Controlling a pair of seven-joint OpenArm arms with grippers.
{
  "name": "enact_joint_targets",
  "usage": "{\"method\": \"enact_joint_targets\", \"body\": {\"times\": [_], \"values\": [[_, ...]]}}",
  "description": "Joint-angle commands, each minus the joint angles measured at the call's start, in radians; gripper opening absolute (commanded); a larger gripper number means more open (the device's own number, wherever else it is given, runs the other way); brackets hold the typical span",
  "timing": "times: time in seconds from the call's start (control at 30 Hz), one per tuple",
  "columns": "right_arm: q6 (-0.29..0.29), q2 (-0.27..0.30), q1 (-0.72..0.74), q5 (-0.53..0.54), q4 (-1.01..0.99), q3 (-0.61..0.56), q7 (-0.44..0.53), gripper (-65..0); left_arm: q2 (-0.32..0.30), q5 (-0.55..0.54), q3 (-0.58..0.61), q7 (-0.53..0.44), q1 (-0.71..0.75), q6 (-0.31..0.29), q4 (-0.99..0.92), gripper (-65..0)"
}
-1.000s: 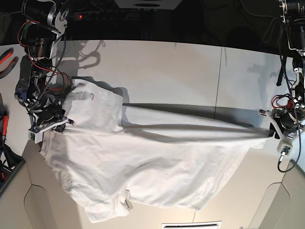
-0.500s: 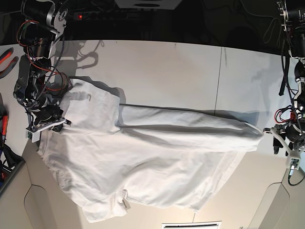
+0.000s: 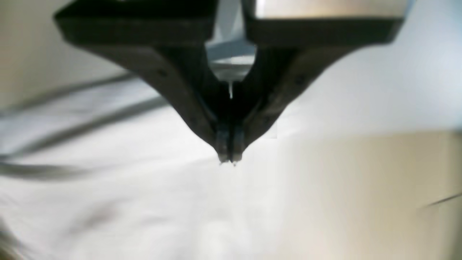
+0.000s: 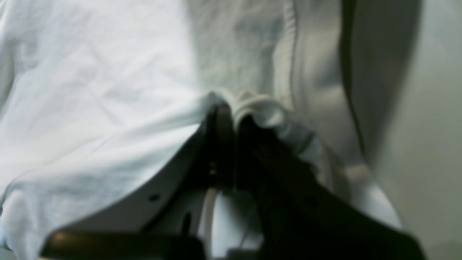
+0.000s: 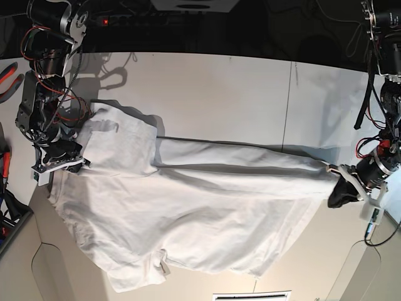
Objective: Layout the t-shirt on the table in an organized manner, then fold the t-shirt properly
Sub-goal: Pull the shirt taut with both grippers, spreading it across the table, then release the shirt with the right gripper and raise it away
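Note:
The white t-shirt [image 5: 188,213] lies stretched across the table [image 5: 219,88], wrinkled, with a long fold ridge running left to right. My right gripper [image 5: 67,162] is at the shirt's left end. In the right wrist view it [image 4: 232,115] is shut on a bunched hem of the shirt [image 4: 108,90]. My left gripper [image 5: 339,180] is at the shirt's narrow right tip. In the left wrist view its jaws [image 3: 228,159] are pressed together, and the blurred shirt [image 3: 144,202] fans out from the tips.
A thin dark seam [image 5: 289,106] crosses the table at the right. Red-handled pliers [image 5: 7,78] lie off the table's left edge. Cables hang by both arms. Cream panels [image 5: 351,269] border the front edge.
My left gripper swung out to the right, then came back left to the shirt's tip. The raised taut ridge has sunk lower onto the table. My right gripper barely moved.

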Motion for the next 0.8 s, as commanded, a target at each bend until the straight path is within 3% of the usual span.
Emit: {"method": "enact_joint_targets", "body": {"times": [0.0, 0.17, 0.3, 0.43, 0.57, 0.77], "values": [[-0.027, 0.011, -0.006, -0.037, 0.011, 0.003, -0.056, -65.0, -0.005, -0.016, -0.006, 0.002, -0.019, -0.022, 0.016, -65.0], [-0.025, 0.011, -0.006, -0.033, 0.097, 0.003, -0.087, -65.0, 0.053, -0.006, -0.006, 0.008, -0.016, -0.028, -0.002, -65.0], [-0.025, 0.011, -0.006, -0.01, 0.172, 0.003, -0.114, -65.0, 0.08, 0.054, -0.006, -0.066, -0.017, 0.003, -0.063, -65.0], [-0.024, 0.011, -0.006, -0.005, 0.2, 0.003, -0.127, -65.0, 0.082, 0.083, -0.006, -0.183, -0.023, 0.052, -0.185, -65.0], [0.021, 0.01, -0.006, 0.017, 0.2, 0.003, -0.127, -65.0, 0.082, 0.098, -0.005, -0.296, -0.06, 0.067, -0.34, -65.0], [0.051, 0.011, -0.006, 0.067, 0.2, 0.003, -0.13, -65.0, 0.082, 0.098, -0.005, -0.303, -0.139, 0.066, -0.507, -65.0]]}}
